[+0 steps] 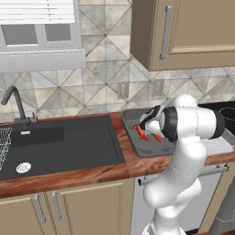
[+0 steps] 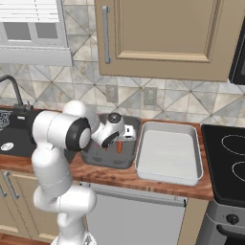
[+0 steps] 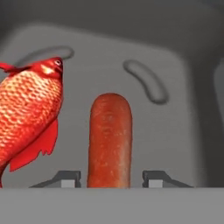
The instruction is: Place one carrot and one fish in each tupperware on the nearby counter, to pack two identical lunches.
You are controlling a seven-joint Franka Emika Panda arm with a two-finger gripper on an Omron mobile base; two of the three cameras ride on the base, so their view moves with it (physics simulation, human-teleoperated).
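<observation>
In the hand view a plain red-orange carrot [image 3: 109,140] lies on the floor of the dark grey tupperware [image 3: 175,122], between my gripper's [image 3: 111,179] fingertips with a small gap on each side. My gripper is open. A red-orange finned fish [image 3: 30,113] lies just left of the carrot in the same tray. From the left base view my gripper [image 1: 147,126] points down into the dark tupperware [image 1: 133,119], over the fish [image 1: 140,132] and carrot [image 1: 157,137]. The light grey-white tupperware [image 2: 167,153] stands beside it on the counter [image 2: 119,177], with nothing visible inside.
The black sink basin [image 1: 59,147] with its faucet [image 1: 16,103] lies left of the trays, a wire rack [image 1: 3,142] at its far left. A black stovetop [image 2: 229,158] borders the light tray on the right. Wall cabinets [image 2: 158,33] hang overhead.
</observation>
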